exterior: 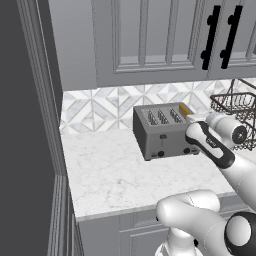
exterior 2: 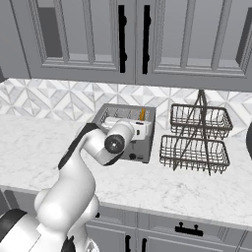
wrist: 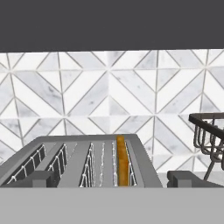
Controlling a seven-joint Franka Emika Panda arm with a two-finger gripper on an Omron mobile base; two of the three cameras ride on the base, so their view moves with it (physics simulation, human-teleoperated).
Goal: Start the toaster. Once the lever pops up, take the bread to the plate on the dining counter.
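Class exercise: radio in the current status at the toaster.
Gripper open, over toaster. Bread upright in slot. Wire basket rack stands beside the toaster.

i am seeing no text, label, brand, number or sign that i can read anywhere. the toaster (exterior: 162, 131) in front of me is showing a plain front with bare knobs, and the cabinet doors (exterior 2: 133, 39) above it are carrying no lettering.

We see a matt grey metal toaster (exterior: 162, 131), a wire basket rack (exterior 2: 197, 138), a white marbled countertop (exterior: 110, 170), and glossy patterned tiles (wrist: 109, 92).
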